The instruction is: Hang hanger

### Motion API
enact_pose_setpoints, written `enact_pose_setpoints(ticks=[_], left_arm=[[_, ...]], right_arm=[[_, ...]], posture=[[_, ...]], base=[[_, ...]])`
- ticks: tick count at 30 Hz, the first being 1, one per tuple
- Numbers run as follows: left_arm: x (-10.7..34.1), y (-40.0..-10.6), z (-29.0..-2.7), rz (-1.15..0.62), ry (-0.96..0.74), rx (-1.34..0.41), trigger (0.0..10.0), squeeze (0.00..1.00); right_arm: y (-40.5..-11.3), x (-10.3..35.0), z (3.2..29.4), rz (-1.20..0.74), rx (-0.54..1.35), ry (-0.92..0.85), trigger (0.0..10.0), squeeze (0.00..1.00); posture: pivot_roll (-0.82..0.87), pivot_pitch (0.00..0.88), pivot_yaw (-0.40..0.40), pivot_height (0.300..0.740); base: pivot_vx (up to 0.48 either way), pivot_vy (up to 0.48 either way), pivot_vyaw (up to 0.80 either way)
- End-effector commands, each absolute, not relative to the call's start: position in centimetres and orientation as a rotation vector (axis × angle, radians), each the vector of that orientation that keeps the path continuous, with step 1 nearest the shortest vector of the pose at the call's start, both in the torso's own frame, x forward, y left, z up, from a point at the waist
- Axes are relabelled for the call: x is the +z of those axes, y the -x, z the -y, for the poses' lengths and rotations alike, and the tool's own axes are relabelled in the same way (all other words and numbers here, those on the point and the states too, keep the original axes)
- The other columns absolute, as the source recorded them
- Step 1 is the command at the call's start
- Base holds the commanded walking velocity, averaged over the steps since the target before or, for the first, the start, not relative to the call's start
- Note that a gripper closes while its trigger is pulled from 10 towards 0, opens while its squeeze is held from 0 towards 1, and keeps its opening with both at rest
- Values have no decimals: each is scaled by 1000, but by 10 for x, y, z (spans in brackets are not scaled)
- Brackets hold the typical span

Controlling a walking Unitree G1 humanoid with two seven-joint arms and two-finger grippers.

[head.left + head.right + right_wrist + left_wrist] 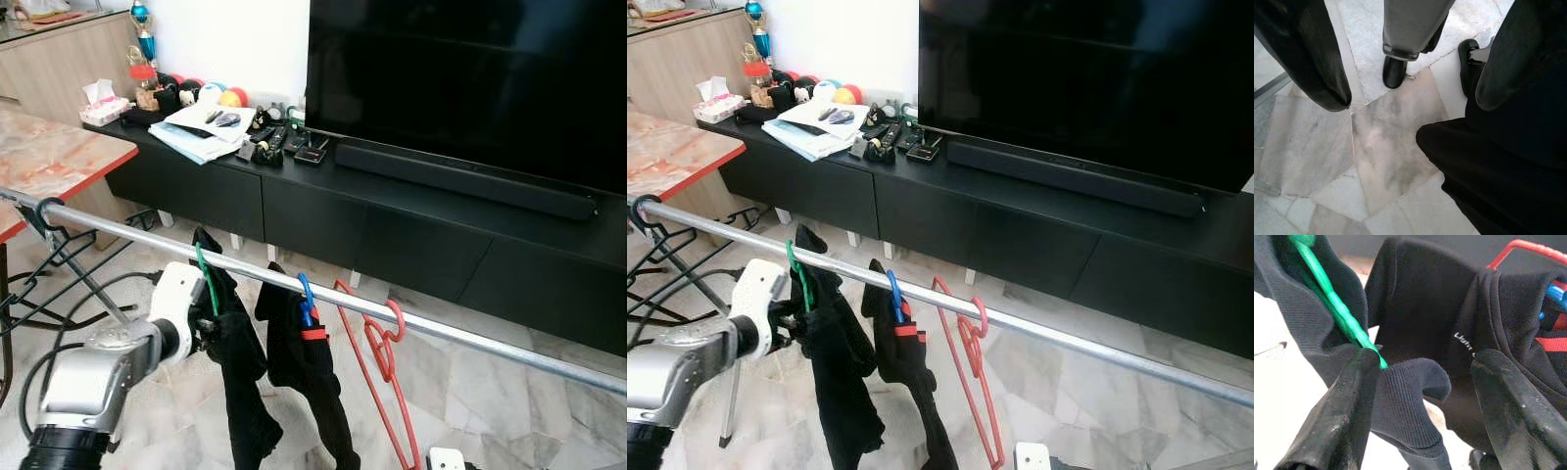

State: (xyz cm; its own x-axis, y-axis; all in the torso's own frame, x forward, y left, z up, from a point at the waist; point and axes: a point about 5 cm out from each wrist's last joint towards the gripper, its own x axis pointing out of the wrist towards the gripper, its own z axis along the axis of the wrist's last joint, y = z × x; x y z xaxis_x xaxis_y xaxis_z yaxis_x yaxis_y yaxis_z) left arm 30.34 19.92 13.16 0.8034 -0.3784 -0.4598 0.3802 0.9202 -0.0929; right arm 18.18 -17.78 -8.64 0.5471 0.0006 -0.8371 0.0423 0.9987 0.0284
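Shiny steel rail [411, 321], ribbed black garment [240, 352], green hanger [206, 279]

Silver left arm [93, 377], white wrist, 2 black claw fingers [1337, 421].

The green hanger [206, 281] disappears into the black garment [238, 367], so its shoulders are hidden, and the left claw [1422, 401] is covered by the same cloth in the eye views. The metal rail [451, 333] is cut off by the right edge of the picture, and the red hanger [384, 377] by the bottom edge. The small things on the black TV cabinet [392, 220] include a tissue box, papers and coloured balls.
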Motion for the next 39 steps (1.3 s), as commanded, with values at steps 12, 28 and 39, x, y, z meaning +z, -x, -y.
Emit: enact_pose_setpoints(ticks=[12, 28, 39], left_arm=[[132, -323, -200, -425, 63, -311, 10000, 0], [127, -334, -202, -408, 101, -242, 10000, 0], [118, -336, -207, -428, 118, -167, 10000, 0]], right_arm=[[-181, -87, 178, -994, -35, -51, 10000, 0], [-182, -86, 178, -993, -33, -47, 10000, 0], [-183, -86, 177, -991, -33, -43, 10000, 0]], posture=[[166, 15, -5, 740], [164, 15, -6, 740], [163, 14, -5, 740]], base=[[0, 0, 0], [0, 0, 0], [0, 0, 0]])
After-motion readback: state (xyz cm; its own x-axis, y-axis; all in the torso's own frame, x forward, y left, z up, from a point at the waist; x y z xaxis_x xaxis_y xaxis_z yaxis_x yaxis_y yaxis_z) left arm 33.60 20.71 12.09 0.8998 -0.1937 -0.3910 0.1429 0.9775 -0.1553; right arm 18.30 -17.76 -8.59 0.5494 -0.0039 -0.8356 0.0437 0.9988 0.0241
